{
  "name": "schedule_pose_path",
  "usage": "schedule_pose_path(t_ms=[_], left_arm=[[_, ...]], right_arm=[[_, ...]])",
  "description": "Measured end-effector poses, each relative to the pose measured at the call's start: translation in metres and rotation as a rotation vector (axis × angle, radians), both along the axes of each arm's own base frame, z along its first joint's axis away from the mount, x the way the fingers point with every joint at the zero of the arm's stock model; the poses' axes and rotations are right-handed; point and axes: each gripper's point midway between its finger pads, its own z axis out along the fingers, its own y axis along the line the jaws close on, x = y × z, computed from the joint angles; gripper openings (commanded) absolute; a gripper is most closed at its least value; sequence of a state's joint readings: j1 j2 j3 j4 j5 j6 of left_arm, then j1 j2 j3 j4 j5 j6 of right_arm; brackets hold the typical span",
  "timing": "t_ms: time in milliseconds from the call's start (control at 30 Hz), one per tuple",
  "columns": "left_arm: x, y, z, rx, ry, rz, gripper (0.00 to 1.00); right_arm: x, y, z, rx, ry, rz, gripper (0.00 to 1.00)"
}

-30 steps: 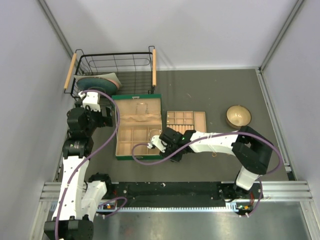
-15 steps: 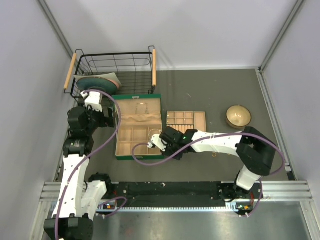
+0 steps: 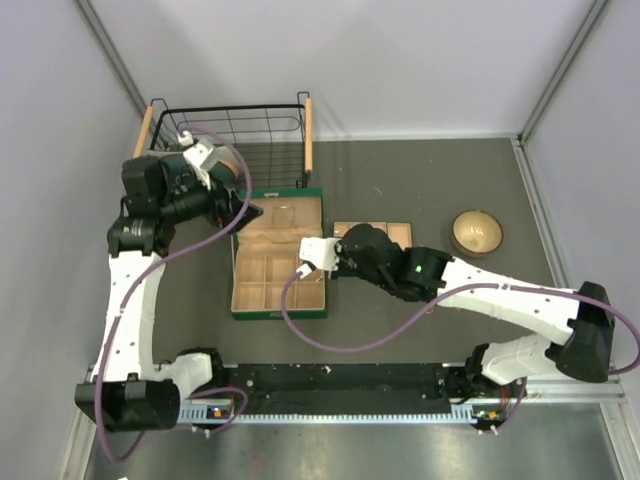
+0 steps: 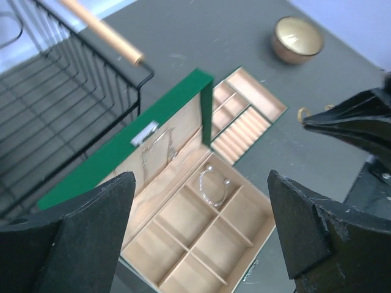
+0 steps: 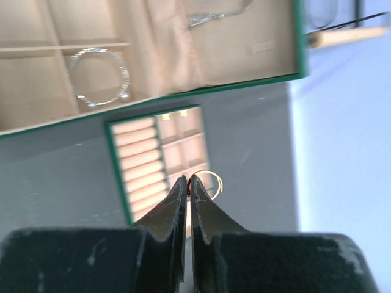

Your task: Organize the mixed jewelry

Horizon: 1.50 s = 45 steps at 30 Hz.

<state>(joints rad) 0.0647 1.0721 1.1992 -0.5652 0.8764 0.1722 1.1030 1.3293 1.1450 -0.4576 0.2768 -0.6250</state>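
My right gripper (image 5: 190,178) is shut on a thin gold ring (image 5: 212,180), which sticks out beside the fingertips. It hangs above the beige ring tray (image 5: 160,165). The left wrist view shows the same right gripper (image 4: 306,123) as a dark point with the ring (image 4: 301,113) at its tip. A silver bracelet (image 4: 214,186) lies in a back compartment of the open green box (image 3: 275,255); the right wrist view shows the bracelet (image 5: 98,77) too. My left gripper (image 4: 198,180) is open wide, high over the box near its lid (image 3: 245,213).
A fine chain (image 4: 156,149) hangs inside the box lid. The tray (image 3: 388,232) sits right of the box, partly under my right arm. A tan bowl (image 3: 477,232) stands at the right. A black wire basket (image 3: 230,140) stands behind the box.
The right gripper shut on the ring near the box's front corner, then rose and moved back over the tray. The left arm swung up and back, now above the lid.
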Motion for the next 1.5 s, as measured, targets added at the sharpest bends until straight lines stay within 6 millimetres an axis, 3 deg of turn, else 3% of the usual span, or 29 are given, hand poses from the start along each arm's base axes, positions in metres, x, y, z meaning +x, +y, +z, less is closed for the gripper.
schedule_pose_path(t_ms=[133,300,467,733,1067,1500], left_arm=[[-0.007,-0.015,0.031,-0.011,-0.011,-0.107,0.94],[-0.022,-0.04,0.047,0.012,0.006,-0.232,0.93],[-0.031,-0.069,0.039,0.063,0.057,-0.339,0.9],[-0.035,-0.102,0.01,0.194,0.093,-0.405,0.85],[-0.03,-0.127,-0.012,0.31,0.071,-0.43,0.78],[-0.037,-0.149,-0.012,0.334,-0.006,-0.495,0.65]], right_arm=[[0.01,0.001,0.022,-0.06,-0.237,0.03,0.0],[0.017,0.002,0.014,-0.183,-0.517,0.077,0.0],[0.008,0.011,0.013,-0.243,-0.738,0.14,0.0],[-0.003,0.026,0.065,-0.127,-0.989,0.1,0.0],[-0.011,0.028,0.056,-0.169,-1.068,0.117,0.0],[-0.009,0.025,0.045,-0.188,-1.025,0.104,0.0]])
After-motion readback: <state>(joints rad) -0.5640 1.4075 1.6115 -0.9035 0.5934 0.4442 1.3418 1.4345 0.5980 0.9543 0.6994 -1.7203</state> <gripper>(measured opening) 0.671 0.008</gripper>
